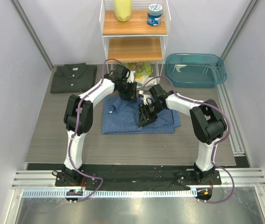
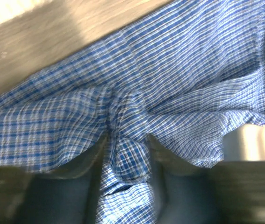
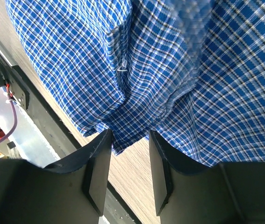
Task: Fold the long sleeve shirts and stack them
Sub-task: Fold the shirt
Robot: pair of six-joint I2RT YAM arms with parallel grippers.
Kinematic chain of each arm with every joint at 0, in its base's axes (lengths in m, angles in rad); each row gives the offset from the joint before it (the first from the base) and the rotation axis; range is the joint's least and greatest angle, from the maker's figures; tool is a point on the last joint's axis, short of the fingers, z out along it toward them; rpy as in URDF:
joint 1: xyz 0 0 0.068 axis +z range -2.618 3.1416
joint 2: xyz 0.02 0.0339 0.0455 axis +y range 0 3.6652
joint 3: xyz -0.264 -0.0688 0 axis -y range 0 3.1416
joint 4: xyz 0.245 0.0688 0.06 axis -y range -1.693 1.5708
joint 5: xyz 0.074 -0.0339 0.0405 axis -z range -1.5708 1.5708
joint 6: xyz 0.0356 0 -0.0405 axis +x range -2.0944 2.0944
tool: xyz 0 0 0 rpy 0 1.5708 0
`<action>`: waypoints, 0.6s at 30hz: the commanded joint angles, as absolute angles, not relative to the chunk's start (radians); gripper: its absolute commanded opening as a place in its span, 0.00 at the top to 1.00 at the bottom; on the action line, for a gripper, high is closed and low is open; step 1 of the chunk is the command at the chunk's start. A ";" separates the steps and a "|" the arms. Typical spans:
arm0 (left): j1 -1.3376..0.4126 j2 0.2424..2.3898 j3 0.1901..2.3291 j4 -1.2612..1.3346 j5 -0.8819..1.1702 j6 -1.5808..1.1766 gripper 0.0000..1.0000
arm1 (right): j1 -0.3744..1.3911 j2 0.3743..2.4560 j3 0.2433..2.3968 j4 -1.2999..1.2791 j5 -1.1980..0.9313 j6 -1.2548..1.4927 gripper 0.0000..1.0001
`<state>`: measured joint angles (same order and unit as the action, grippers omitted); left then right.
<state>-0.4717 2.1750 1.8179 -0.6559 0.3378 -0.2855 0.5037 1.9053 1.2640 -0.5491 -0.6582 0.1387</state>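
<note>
The blue shirt (image 1: 123, 119) lies half folded in the middle of the table (image 1: 53, 135), with the grey shirt (image 1: 73, 77) already folded at the far left corner. The left gripper (image 1: 130, 95) is part open above the blue cloth, while the right gripper (image 1: 144, 119) has its fingers apart with a hem just at their tips. To fold cleanly, I think both grippers should close fully on the cloth before either arm lifts, then both should carry the cloth over level and taut.

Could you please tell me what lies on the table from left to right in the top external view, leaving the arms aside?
Folded dark charcoal grey collared shirt → blue fine-check cloth shirt → transparent teal plastic tub.
</note>
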 commanded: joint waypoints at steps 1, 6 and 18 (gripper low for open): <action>-0.476 2.114 1.859 -0.635 0.437 -0.293 0.46 | 0.493 1.844 1.264 -0.526 -0.657 0.124 0.57; -0.443 1.896 1.706 -0.661 0.459 -0.221 0.35 | 0.448 1.806 1.293 -0.482 -0.624 0.126 0.57; -0.431 1.753 1.543 -0.887 0.313 0.229 0.47 | 0.446 1.870 1.374 -0.184 -0.690 0.391 0.65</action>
